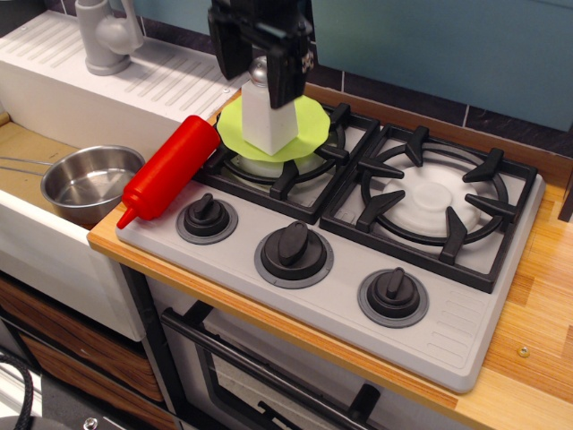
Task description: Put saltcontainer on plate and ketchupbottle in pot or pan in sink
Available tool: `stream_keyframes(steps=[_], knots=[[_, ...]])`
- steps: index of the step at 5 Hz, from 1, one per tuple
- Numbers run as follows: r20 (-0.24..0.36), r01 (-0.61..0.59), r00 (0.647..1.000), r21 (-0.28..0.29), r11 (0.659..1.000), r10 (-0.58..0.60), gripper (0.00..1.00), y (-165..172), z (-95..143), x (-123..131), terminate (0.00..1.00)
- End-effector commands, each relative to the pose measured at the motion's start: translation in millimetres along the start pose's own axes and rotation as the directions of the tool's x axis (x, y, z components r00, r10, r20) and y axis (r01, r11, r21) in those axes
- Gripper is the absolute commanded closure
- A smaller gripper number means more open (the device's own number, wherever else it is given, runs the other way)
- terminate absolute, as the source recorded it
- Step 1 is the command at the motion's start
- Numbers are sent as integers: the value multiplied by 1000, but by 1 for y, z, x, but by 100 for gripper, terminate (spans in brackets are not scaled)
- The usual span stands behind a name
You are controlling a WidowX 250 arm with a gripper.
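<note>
The white saltcontainer point(267, 121) with its silver cap stands upright on the lime-green plate point(309, 125), which rests on the back left burner. My gripper point(260, 67) is open and hangs at the cap, its fingers either side of it, not holding it. The red ketchupbottle point(167, 168) lies on its side at the stove's left edge, nozzle pointing to the front left. The steel pot point(88, 182) sits in the sink point(22, 148), with its thin handle pointing left.
A grey faucet point(106, 34) and ribbed drainboard point(170, 82) stand behind the sink. The stove point(358, 233) has three black knobs along its front and a second burner point(434, 199) to the right. Wooden counter point(537, 305) lies at the right.
</note>
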State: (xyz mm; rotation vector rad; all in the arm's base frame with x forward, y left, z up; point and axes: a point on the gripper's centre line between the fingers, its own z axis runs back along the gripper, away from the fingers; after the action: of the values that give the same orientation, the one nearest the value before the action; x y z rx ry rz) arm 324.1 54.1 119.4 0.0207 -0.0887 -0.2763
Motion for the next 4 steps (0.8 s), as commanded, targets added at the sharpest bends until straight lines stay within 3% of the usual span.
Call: stream_keyframes(steps=[1,2,4], knots=[[44,-7,999,40,999,5,0,-2,55,3,0],[0,35,999,74,997,-36,0,-11,53,22,0],[0,35,999,74,997,-36,0,-11,53,22,0]])
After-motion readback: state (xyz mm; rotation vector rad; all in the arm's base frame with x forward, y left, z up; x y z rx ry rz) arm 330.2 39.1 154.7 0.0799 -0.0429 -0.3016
